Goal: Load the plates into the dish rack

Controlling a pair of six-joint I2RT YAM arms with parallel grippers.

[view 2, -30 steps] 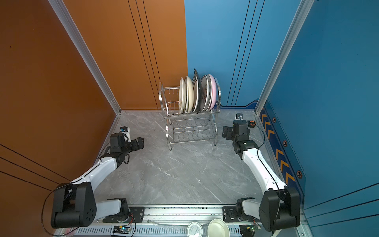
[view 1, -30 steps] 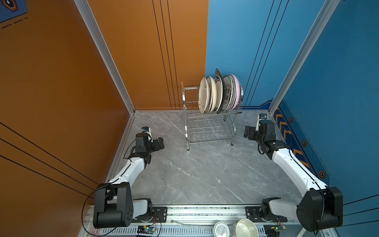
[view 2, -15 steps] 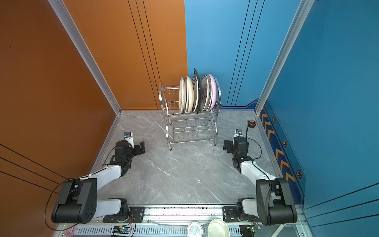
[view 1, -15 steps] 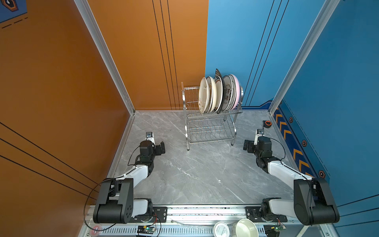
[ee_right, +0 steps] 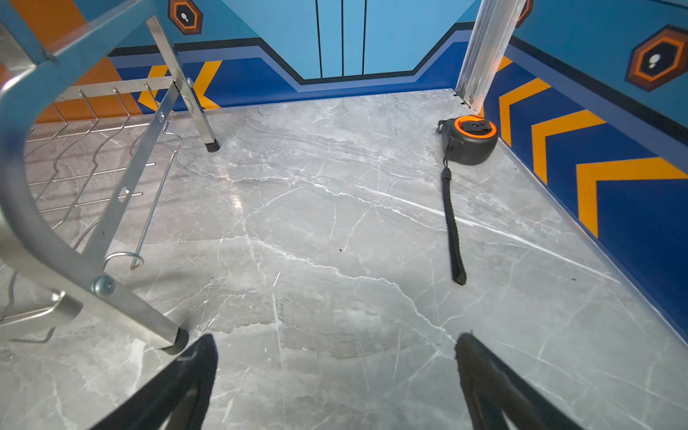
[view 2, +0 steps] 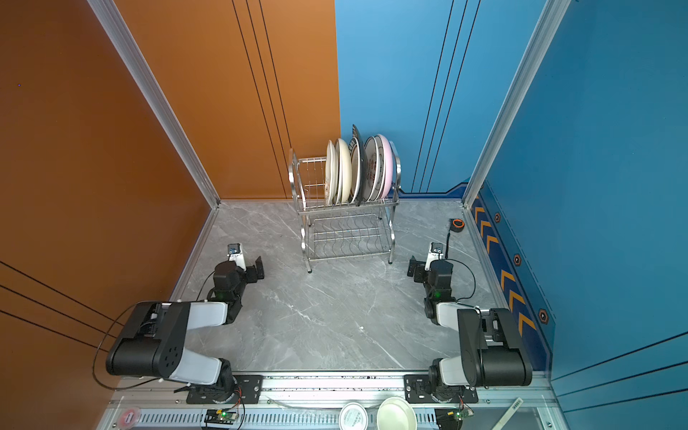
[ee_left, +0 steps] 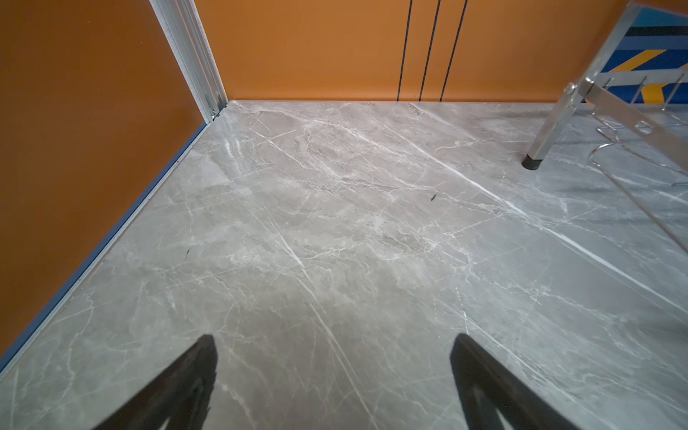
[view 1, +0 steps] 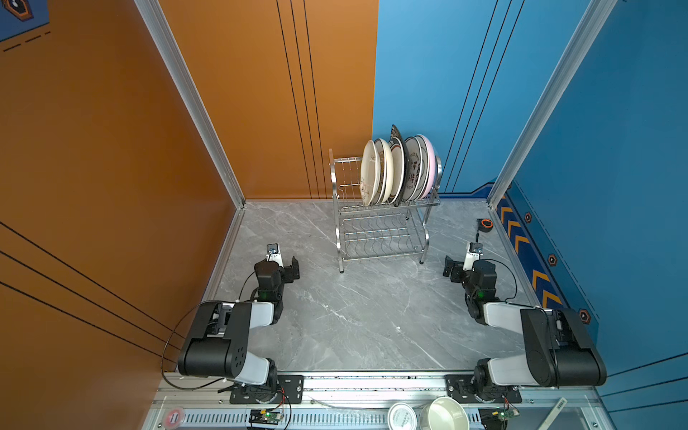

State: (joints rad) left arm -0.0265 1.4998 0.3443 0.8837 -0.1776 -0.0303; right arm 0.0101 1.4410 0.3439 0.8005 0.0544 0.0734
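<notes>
Both arms sit folded low at the near edge of the grey marble-patterned tabletop [view 1: 357, 309]. At the far side, against the orange and blue walls, stands the shiny two-tier stainless-steel wire dish rack [view 1: 379, 242], seen in both top views [view 2: 348, 238]. The dinner plates [view 1: 396, 169] are up on its top tier, standing on edge in a tight row between the divider wires. In that row the pink plate [view 1: 431, 163] is at the right end and a cream plate [view 1: 369, 175] at the left end. A black plate [view 1: 397, 136] pokes up above the others in the middle.

The left gripper [view 1: 284, 266] hangs low over the table, left of the rack and apart from it. In its wrist view the left gripper [ee_left: 334, 340] has its black fingers [ee_left: 193, 372] spread wide with only bare marble between them.

The right gripper [view 1: 459, 266] mirrors it on the right side. The wrist view shows it [ee_right: 335, 339] spread wide too, gripping nothing, with a black-capped rack leg [ee_right: 175, 342] just beside one finger.

A black and orange tape measure [ee_right: 473, 143] lies near the right wall, its black strap [ee_right: 452, 223] trailing across the table. Down on the front rail sit a deep cream bowl [view 1: 445, 415] and a small round metal tin lid [view 1: 403, 417], side by side.
</notes>
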